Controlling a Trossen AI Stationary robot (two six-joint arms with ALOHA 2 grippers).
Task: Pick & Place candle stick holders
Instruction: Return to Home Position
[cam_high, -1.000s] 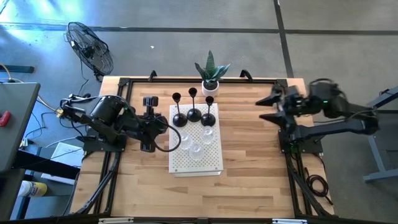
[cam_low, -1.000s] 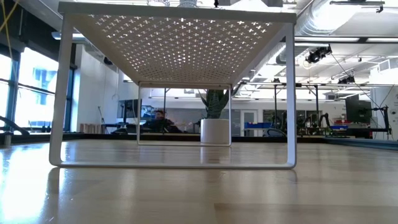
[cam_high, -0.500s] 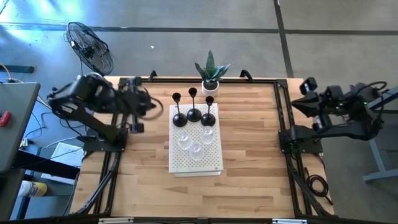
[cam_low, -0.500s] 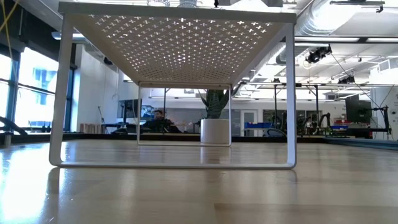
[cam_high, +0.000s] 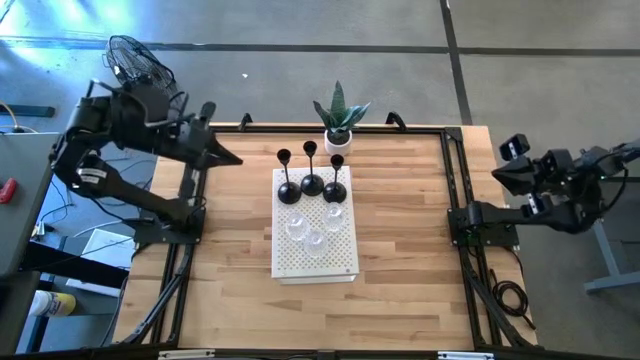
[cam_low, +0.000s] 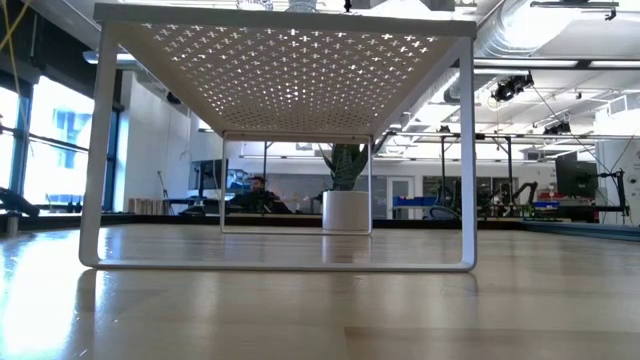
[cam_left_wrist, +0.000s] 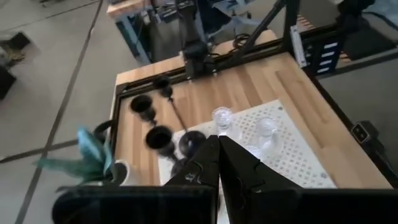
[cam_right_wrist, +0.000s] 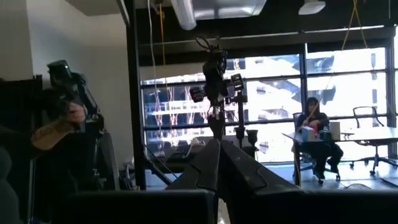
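Three black candle stick holders (cam_high: 311, 183) stand by their round bases on the far end of a white perforated stand (cam_high: 315, 262). Three clear glass ones (cam_high: 316, 240) sit just nearer on it. The left wrist view shows the black holders (cam_left_wrist: 160, 137) and the glass ones (cam_left_wrist: 221, 117) too. My left gripper (cam_high: 234, 159) is shut and raised over the table's far left edge, left of the holders, its fingers together (cam_left_wrist: 217, 142). My right gripper (cam_high: 498, 176) is shut beyond the table's right edge, looking into the room (cam_right_wrist: 217, 144).
A green plant in a white pot (cam_high: 340, 122) stands at the table's far edge behind the stand, and shows under the stand in the low view (cam_low: 346, 208). Bare wooden table (cam_high: 400, 260) lies around the stand. A floor fan (cam_high: 145, 75) stands off the far left. A person (cam_right_wrist: 314, 130) sits far off.
My left gripper has drawn back from beside the stand toward the table's far left edge and risen. My right gripper has withdrawn from the far right of the table out past its right edge and has shut. The holders have stayed in place.
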